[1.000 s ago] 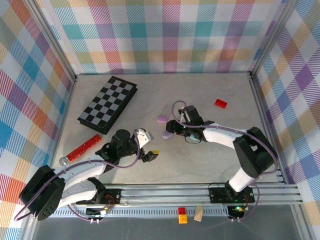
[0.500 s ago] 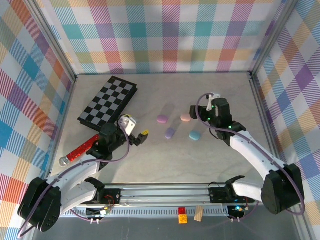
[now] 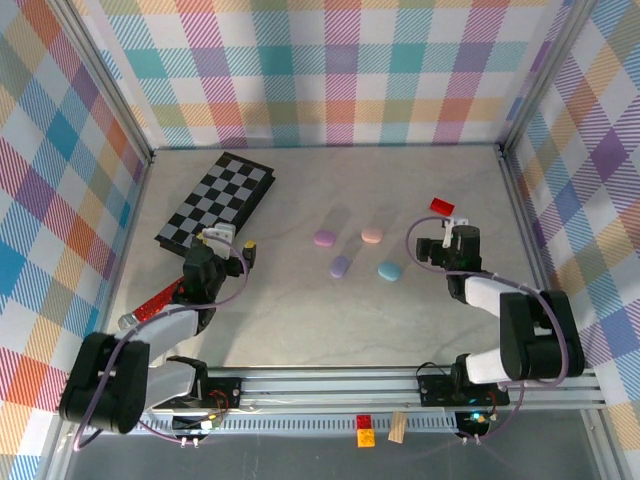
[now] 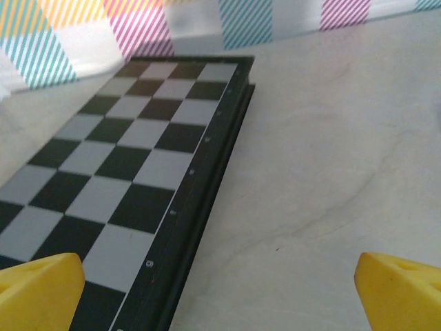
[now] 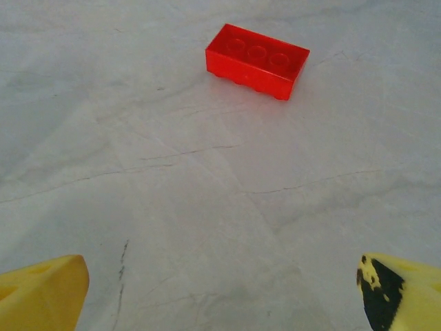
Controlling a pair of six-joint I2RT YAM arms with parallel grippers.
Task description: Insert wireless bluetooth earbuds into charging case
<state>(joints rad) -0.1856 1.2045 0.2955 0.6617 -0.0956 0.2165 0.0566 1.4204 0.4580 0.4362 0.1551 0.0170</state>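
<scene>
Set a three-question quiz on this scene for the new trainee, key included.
1. How many pebble-shaped cases can you count?
2. True or false: the right claw is shut on the red brick.
3. What lies just ahead of the left claw? A) chessboard B) red brick C) pebble-shaped cases

Key: 1) four. 2) false; it stands open, with the brick lying apart ahead of it. 3) A.
</scene>
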